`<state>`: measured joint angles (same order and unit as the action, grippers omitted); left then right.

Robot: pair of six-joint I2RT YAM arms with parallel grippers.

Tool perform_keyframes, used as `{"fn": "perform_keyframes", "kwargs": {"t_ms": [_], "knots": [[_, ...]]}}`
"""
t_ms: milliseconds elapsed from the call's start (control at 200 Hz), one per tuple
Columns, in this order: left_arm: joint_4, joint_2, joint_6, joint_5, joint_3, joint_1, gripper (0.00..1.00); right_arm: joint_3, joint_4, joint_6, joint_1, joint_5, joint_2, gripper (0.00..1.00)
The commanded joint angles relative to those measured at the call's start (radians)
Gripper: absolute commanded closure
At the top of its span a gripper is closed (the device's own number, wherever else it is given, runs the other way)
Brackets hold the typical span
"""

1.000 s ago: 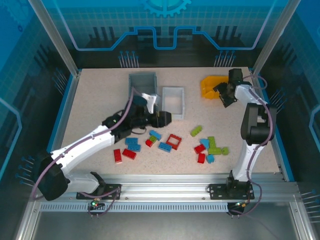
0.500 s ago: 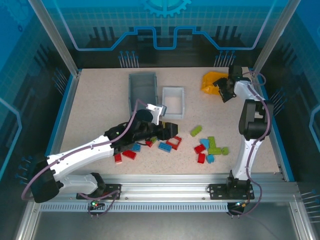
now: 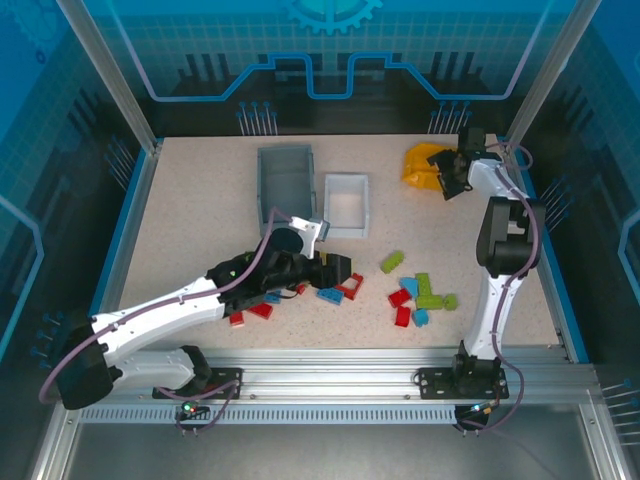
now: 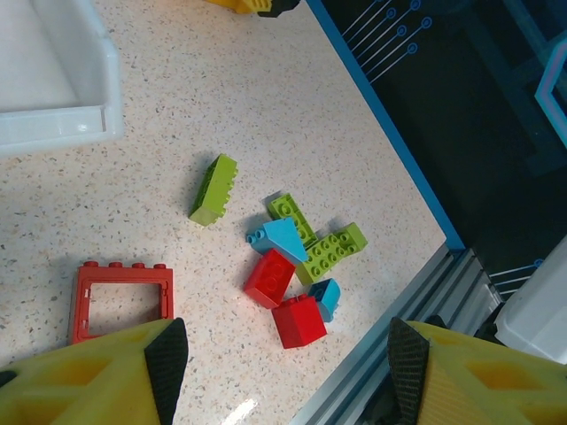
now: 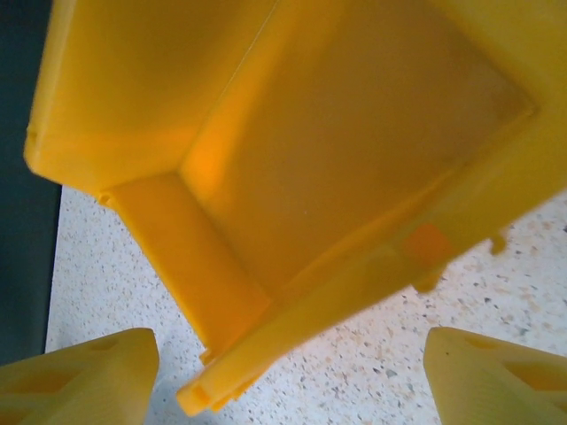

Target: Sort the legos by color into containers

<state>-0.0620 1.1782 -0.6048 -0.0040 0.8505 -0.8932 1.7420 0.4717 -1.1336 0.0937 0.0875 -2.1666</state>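
Legos (image 3: 401, 297) lie loose on the tabletop (image 3: 190, 220), all in its near half, and they form two groups. One group is to the right of the middle: red, blue and green bricks close together, some touching, with a single green brick (image 3: 392, 262) a little apart on the far side. The other group is near the middle and is partly covered by the left arm. From it I can see a blue brick (image 3: 328, 294), two red bricks (image 3: 258, 309) by the forearm, and the red frame (image 3: 351, 287).

The left gripper (image 3: 342, 267) is above this red frame, its jaws released and wide. In the left wrist view its fingers (image 4: 133, 372) stand far from each other and grasp nothing. The frame lies flat just ahead of the left finger, and the right group is seen further on, near the tabletop's edge.

Three bins stand in the far half. The grey bin (image 3: 285, 180) and the white bin (image 3: 347, 203) are side by side near the middle, the white one to the right and near the left gripper. The yellow bin (image 3: 420, 163) is near the far right corner. The right gripper (image 3: 447, 182) is at the right side of this bin, and it is also released. In the right wrist view both its fingers (image 5: 80, 376) are spread wide, and the bin's rim passes between them. Whether a finger touches the rim I cannot tell.
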Motion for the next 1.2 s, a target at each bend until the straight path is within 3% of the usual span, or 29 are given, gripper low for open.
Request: {"fn": "perform_keyframes", "kwargs": {"t_ms": [0,375,555,705,880,1196], "knots": [[0.022,-0.027,-0.020,-0.013,-0.022,-0.009,0.36,0.064,0.046,-0.037,0.012,0.008,-0.064,0.27],[-0.030,-0.055,0.010,-0.039,0.000,-0.008,0.38,0.193,0.307,0.134,0.008,-0.094,-0.071,0.73],[-0.075,-0.084,0.022,-0.081,0.004,-0.009,0.38,0.162,0.395,0.364,-0.027,-0.133,-0.013,0.84],[-0.100,-0.104,0.011,-0.091,0.007,-0.009,0.38,0.045,0.392,0.549,-0.100,-0.163,0.072,0.86],[-0.113,-0.130,-0.004,-0.099,-0.003,-0.009,0.38,-0.014,0.400,0.723,-0.211,-0.285,0.145,0.86],[-0.136,-0.147,-0.029,-0.093,-0.007,-0.009,0.38,-0.023,0.406,0.850,-0.217,-0.288,0.120,0.86]]}}
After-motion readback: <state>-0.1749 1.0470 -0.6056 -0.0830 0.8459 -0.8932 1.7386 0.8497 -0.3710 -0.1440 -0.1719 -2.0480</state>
